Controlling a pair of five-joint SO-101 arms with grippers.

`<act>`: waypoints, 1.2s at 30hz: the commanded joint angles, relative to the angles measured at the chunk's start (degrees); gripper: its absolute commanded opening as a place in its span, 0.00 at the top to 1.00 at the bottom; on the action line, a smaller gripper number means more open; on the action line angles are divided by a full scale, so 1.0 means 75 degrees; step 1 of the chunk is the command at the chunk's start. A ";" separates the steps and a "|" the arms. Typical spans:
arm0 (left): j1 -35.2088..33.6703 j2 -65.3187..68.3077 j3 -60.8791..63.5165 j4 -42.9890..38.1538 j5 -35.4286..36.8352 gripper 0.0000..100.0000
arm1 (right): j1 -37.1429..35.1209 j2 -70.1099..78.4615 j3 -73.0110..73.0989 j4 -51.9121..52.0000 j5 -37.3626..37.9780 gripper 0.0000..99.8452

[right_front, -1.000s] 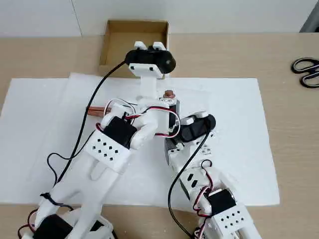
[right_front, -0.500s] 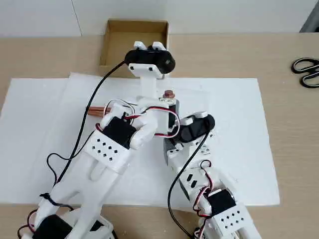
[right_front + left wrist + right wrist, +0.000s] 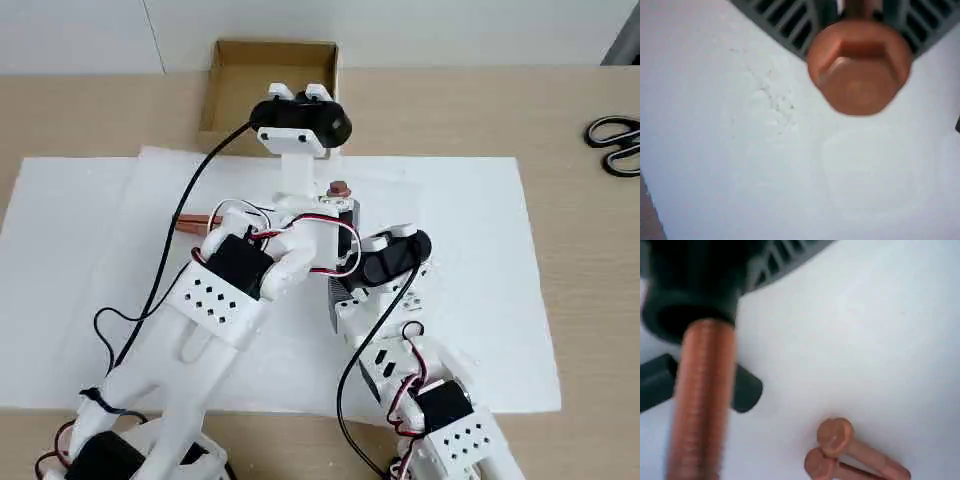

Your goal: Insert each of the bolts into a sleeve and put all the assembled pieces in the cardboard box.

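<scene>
— What colour is the bolt [image 3: 858, 72]?
— Copper, on the head and the threaded shank [image 3: 700, 400] alike. The spare bolts [image 3: 836, 436] match it.
— And the sleeve [image 3: 690, 287]?
— Near black, plain.
— Underneath?
— A white sheet [image 3: 480, 250] on a pale wood-grain bench [image 3: 450, 110]. The cardboard box [image 3: 235, 95] is brown, the scissors [image 3: 615, 145] black.
— The arms [image 3: 215, 300]?
— White, with black motors and red, white and black wires.

Copper bolt [image 3: 699, 405] sits at mouth of black sleeve [image 3: 690, 295], 2 bolts [image 3: 836, 436] loose beside

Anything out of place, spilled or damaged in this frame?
Nothing is spilled or damaged. Only the scissors on the table look unrelated; two loose bolts lie together on the white sheet.
</scene>
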State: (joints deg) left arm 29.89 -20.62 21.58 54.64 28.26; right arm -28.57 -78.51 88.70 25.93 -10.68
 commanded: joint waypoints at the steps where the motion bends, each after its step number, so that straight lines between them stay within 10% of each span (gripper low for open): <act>1: 0.0152 -0.0258 -0.0018 -0.0117 0.0035 0.99 | -0.0135 -0.0205 -0.0457 -0.0041 -0.0023 1.00; 36: 0.0481 -0.0223 -0.0029 0.1067 -0.0434 0.99 | -0.0123 -0.2362 0.0070 0.0604 -0.0023 1.00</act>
State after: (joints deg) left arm 32.79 -21.49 21.49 61.23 25.36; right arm -29.01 -93.63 90.29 30.68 -10.68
